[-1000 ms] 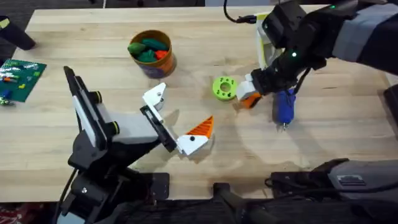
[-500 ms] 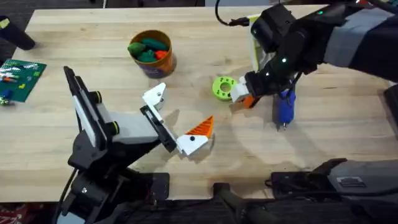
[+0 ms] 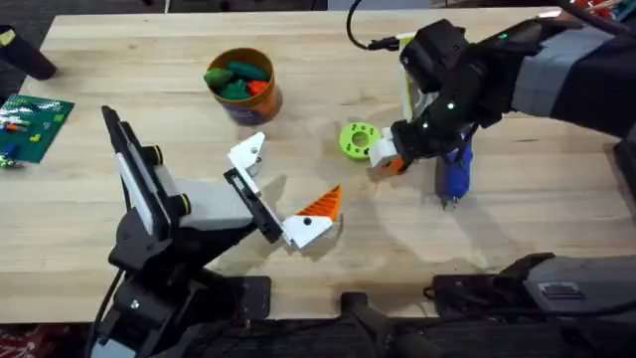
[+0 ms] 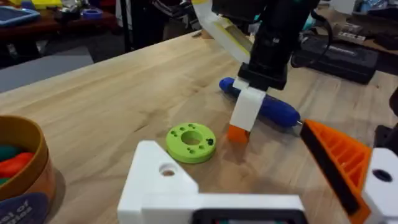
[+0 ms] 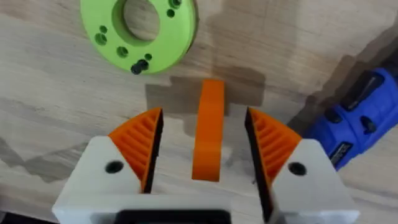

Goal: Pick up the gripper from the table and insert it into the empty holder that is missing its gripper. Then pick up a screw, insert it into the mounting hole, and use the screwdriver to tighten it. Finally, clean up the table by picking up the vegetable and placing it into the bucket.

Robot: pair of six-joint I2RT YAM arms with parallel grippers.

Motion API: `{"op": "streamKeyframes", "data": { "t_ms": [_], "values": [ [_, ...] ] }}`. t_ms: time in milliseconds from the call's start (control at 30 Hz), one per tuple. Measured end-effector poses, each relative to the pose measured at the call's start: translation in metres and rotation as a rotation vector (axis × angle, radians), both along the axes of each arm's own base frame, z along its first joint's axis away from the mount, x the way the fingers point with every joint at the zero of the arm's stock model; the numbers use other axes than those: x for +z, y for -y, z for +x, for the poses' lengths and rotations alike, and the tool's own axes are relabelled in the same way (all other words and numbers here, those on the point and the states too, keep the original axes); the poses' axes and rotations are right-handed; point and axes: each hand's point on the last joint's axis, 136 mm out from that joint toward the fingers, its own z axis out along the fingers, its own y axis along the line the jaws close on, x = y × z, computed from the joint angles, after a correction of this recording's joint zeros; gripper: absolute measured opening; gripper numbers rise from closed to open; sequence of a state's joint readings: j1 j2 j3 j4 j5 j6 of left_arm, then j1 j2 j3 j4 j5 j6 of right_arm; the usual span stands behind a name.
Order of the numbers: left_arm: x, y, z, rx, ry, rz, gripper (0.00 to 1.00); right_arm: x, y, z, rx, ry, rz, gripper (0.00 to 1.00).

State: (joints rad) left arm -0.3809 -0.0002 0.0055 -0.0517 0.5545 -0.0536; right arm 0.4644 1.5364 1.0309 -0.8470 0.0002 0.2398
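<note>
Wrist camera on the right arm looks straight down on the right gripper [image 5: 205,158]: its two orange ribbed pads [image 5: 140,146] stand apart, and the loose orange finger piece [image 5: 208,137] sits between them with a gap on either side, not squeezed. Same view shows the green ring [image 5: 140,34] just beyond the piece, with a small dark screw [image 5: 140,65] at its near edge, and the blue screwdriver [image 5: 354,121] off to one side.

Left wrist view gives what that one cannot: the finger piece [image 4: 244,115] sits low on the counter [image 4: 112,93], with the right arm descending onto its top. Green ring [image 4: 191,142] lies just beside it; screwdriver [image 4: 264,106] lies behind it.

Overhead, the right arm reaches in from the far right, its gripper [image 3: 390,154] pointed down between ring [image 3: 358,139] and screwdriver [image 3: 454,169]. Left arm is folded low at the lower left, its gripper [image 3: 288,194] held open above bare counter [image 3: 149,70], grasping nothing. Bucket [image 3: 240,85] near the far edge holds green and orange vegetables [image 3: 238,78].
</note>
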Motion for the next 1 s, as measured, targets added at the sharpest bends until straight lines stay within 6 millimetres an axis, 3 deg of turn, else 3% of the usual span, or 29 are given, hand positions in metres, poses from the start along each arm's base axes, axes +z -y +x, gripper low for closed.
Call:
{"op": "streamKeyframes", "data": {
  "t_ms": [233,300,333,367,400,700,1000],
  "values": [
    [0.000,0.000,0.000,0.000,0.000,0.000,0.988,0.000,0.000,0.000,-0.001,-0.001,-0.001,0.727],
    [0.000,0.000,0.000,0.000,0.000,0.000,0.988,0.000,0.001,-0.001,-0.002,-0.005,-0.005,0.572],
    [0.000,0.000,0.000,0.000,0.000,0.000,0.988,0.000,0.002,-0.002,-0.004,-0.009,-0.008,0.163],
    [0.000,0.000,0.000,0.000,0.000,0.000,0.988,0.000,0.002,-0.002,-0.007,-0.008,-0.008,0.063],
    [0.000,0.000,0.000,0.000,0.000,0.000,0.988,0.000,0.002,-0.002,-0.008,-0.007,-0.008,0.027],
    [0.000,0.000,0.000,0.000,0.000,0.000,0.988,0.000,0.000,-0.003,-0.006,-0.016,0.006,0.022],
    [0.000,0.000,0.000,0.000,0.000,0.000,0.988,0.012,-0.022,-0.031,0.076,-0.132,0.151,0.022]
  ]
}}
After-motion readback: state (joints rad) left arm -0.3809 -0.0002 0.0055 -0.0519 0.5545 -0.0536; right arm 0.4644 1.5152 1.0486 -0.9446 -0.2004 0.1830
